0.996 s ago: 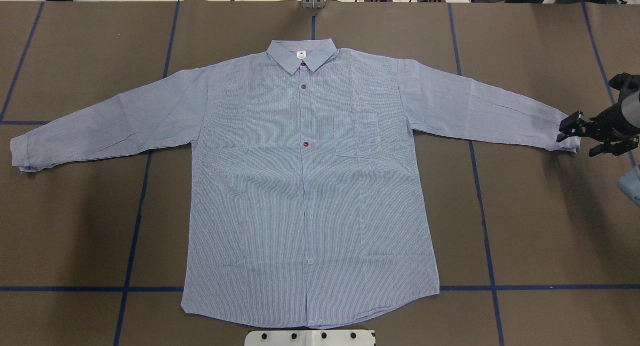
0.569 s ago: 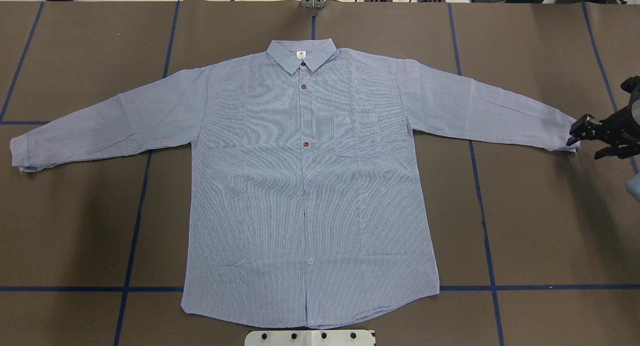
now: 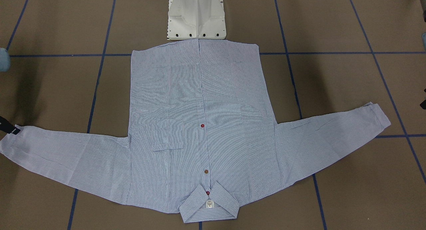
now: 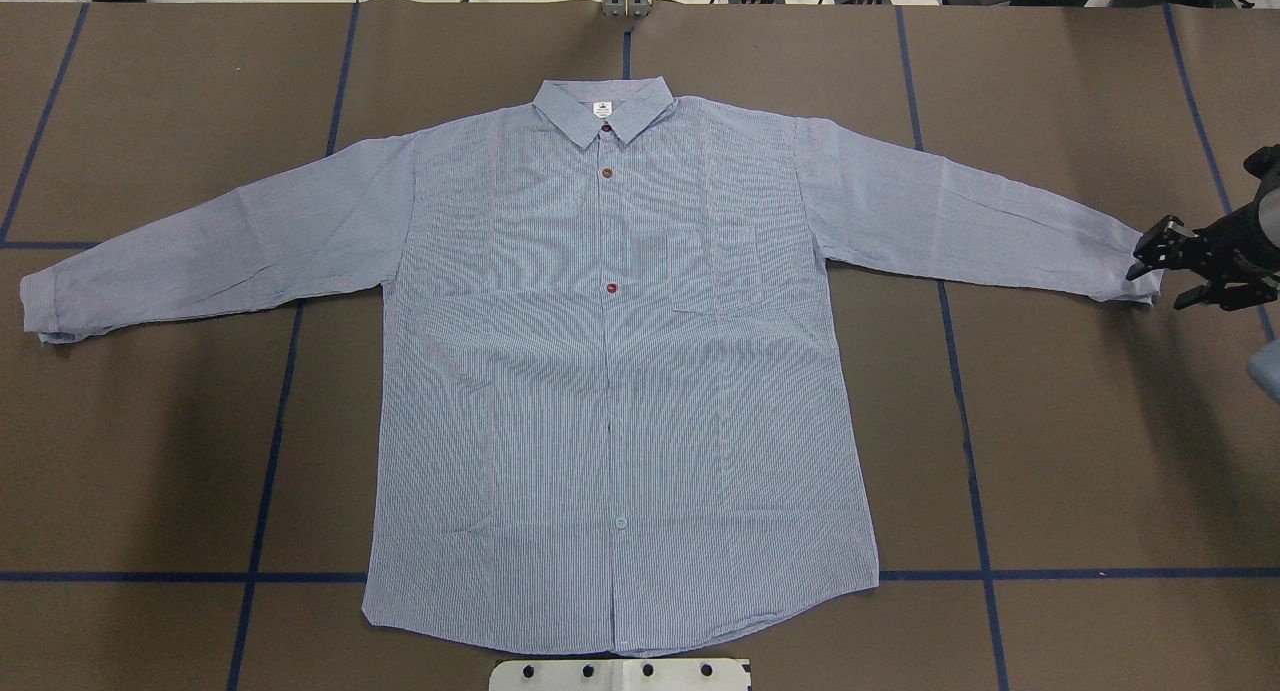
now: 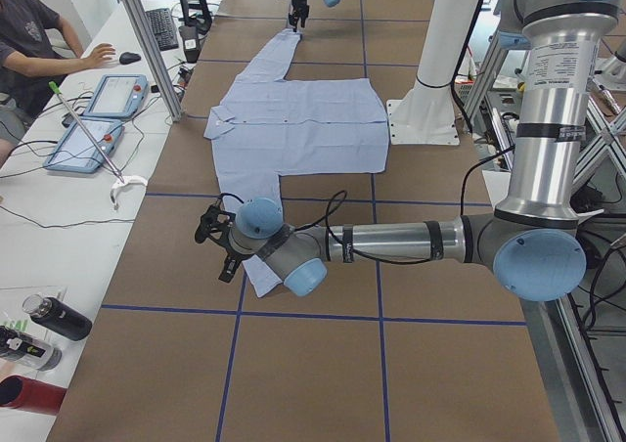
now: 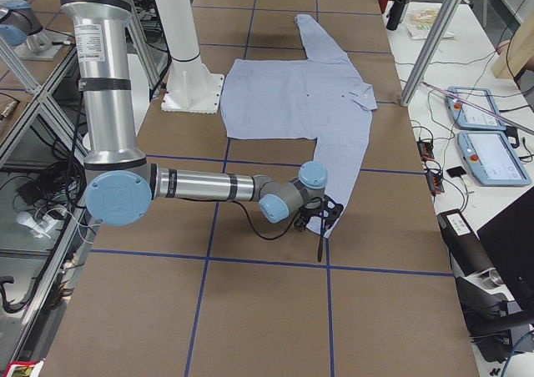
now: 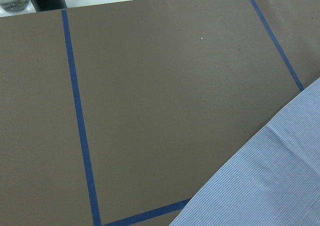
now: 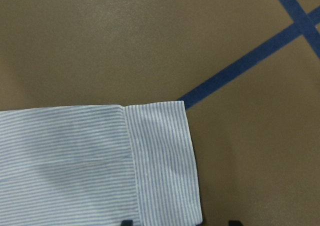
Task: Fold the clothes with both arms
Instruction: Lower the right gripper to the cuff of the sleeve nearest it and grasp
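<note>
The light blue striped shirt [image 4: 620, 371] lies flat and face up on the brown table, collar away from the robot and both sleeves spread out. My right gripper [image 4: 1165, 274] is open, low at the end of the shirt's right-hand cuff [image 4: 1135, 271]. In the right wrist view the cuff [image 8: 160, 161] lies partly between the two fingertips [image 8: 127, 222]. My left gripper [image 5: 213, 239] shows clearly only in the exterior left view, beside the other cuff [image 4: 40, 311]; it is wide open. The left wrist view shows only a sleeve edge [image 7: 270, 181] and no fingers.
The white pedestal base [image 3: 196, 17] stands at the shirt's hem. Blue tape lines [image 4: 265, 471] cross the table. A side bench [image 5: 59, 227] holds tablets, bottles and cables, with a seated operator [image 5: 29, 41] beside it.
My right gripper drew back to the right off the cuff end, then edged slightly left again. The shirt has not moved.
</note>
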You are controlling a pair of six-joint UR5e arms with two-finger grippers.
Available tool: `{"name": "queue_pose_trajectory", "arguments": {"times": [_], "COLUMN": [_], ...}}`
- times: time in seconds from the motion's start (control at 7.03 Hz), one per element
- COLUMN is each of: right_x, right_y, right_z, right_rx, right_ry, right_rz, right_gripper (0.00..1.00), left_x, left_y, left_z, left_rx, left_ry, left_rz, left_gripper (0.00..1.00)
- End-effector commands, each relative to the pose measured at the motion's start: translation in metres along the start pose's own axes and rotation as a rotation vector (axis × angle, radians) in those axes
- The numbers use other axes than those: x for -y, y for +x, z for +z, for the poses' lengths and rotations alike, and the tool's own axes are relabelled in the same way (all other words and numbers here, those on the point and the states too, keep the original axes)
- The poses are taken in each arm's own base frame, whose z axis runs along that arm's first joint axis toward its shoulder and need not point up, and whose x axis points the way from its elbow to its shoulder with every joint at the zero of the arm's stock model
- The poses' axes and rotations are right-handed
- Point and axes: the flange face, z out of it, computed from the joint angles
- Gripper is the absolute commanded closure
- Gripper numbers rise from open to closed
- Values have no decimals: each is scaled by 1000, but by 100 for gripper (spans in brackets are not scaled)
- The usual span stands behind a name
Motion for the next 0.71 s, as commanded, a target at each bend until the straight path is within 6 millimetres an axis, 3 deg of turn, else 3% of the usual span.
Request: {"name": "queue_pose_trajectory", "arguments": {"times": [0.0, 0.14, 0.28, 0.43, 0.57], "right_x": [3, 3, 3, 2, 1], "right_y": [4, -2, -2, -6, -20], "right_z": [5, 4, 5, 2, -5], "right_rx": [14, 19, 20, 26, 46], "right_ry": [5, 7, 6, 8, 9], "right_rz": [7, 7, 32, 29, 16], "right_gripper": [29, 40, 76, 100, 100], "left_x": [-1, 0, -1, -1, 0], "left_y": [1, 1, 4, 5, 6], "left_z": [-1, -1, -4, -5, -5], "left_rx": [3, 2, 0, 1, -1], "left_ry": [2, 3, 8, 10, 10], "left_rz": [1, 2, 8, 9, 10], "left_gripper": [1, 1, 1, 1, 1]}}
